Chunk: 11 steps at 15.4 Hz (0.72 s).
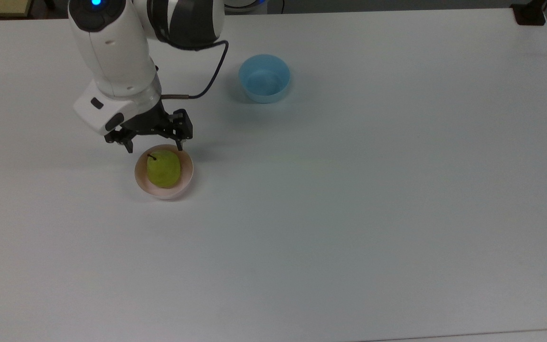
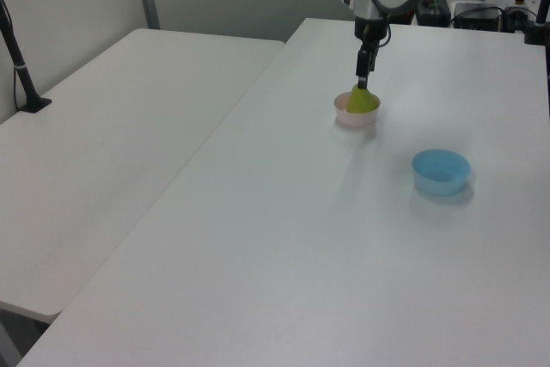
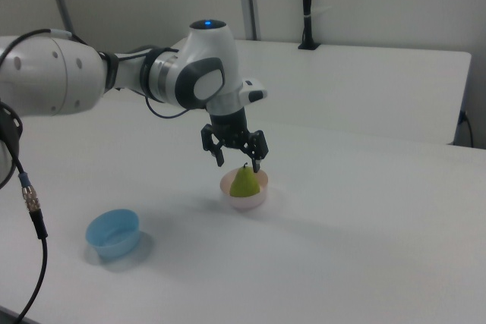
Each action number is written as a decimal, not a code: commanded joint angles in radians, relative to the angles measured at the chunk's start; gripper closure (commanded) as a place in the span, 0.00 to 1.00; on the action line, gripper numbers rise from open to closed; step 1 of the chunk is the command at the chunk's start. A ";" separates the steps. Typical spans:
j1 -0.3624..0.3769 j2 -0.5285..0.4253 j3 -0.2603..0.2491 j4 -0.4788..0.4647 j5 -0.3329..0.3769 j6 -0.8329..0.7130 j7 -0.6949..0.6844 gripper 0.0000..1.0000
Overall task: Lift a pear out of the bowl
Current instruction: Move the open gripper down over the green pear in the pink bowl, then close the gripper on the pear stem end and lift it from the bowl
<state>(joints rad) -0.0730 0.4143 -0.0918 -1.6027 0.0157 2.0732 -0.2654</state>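
The white arm [image 1: 112, 52] reaches in from the 11 o'clock corner of the top view and bends down over the counter [image 1: 349, 213], its wrist pointing nearly straight down. In the right view the arm sweeps in from 9 o'clock, with a blue light on top of the last joint, and a black cable [image 1: 212, 78] loops off the wrist.

The black claw [image 1: 154, 146] hangs just above the pink bowl [image 1: 185, 183], toward the bowl's 12 o'clock edge in the top view. Its two fingers are spread wide, one near the bowl's 10 o'clock side and the other near 1 o'clock, with nothing between them. In the right view the fingertips [image 3: 256, 165] sit at about the height of the stem and are not touching the fruit.

The pear [image 1: 163, 169] stands upright inside the pink bowl, its dark stem [image 1: 150, 156] leaning toward 11 o'clock in the top view. In the left view the claw [image 2: 362, 77] comes down right over the top of the pear [image 2: 362, 101].

A blue bowl [image 1: 264, 78] sits well apart, toward 2 o'clock from the pink bowl in the top view.
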 commanded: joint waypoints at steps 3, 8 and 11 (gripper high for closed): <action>0.016 0.037 -0.005 -0.022 -0.042 0.064 0.037 0.00; 0.015 0.052 -0.005 -0.077 -0.075 0.145 0.038 0.28; 0.018 0.054 -0.005 -0.083 -0.077 0.154 0.038 0.74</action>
<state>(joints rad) -0.0706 0.4829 -0.0907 -1.6476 -0.0377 2.1881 -0.2532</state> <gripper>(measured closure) 0.278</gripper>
